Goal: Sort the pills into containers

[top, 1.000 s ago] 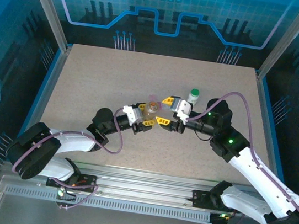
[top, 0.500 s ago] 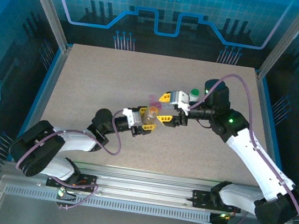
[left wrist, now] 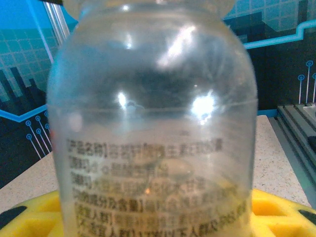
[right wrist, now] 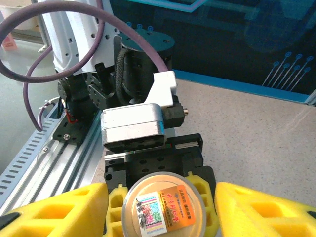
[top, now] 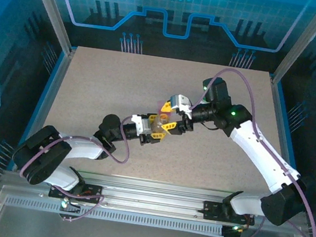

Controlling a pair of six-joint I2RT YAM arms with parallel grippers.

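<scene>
Speckled beige tabletop [top: 110, 82], matte and grainy, sits under both arms, walled by blue panels [top: 178, 15] printed with circuit lines.

On my left wrist feed, the left gripper [left wrist: 153, 219] has its blocky yellow plastic fingers [left wrist: 29, 217] closed on the translucent vial [left wrist: 153, 123]. The vial is a smooth, round-shouldered cylinder, glossy with highlights, and rows of small black print wrap its lower half. From overhead it sits near the middle of the table, where the two grippers meet.

On my right wrist feed, the right gripper [right wrist: 160, 190] has its chunky yellow fingers [right wrist: 59, 212], moulded with hollow pockets, spread wide to either side of the vial's flat round end. That end is tan and carries a square printed sticker. I see a gap on each side, so this pair is not gripping it.

Just past that end I see the left gripper's perforated black frame and a brushed silver block [right wrist: 132, 126] with rounded corners. Behind those come a dark cylindrical joint and a glossy purple cable [right wrist: 34, 103].

Overhead, a small pink shape [top: 164, 103] sits just beside the right gripper, too small for me to make out.
</scene>
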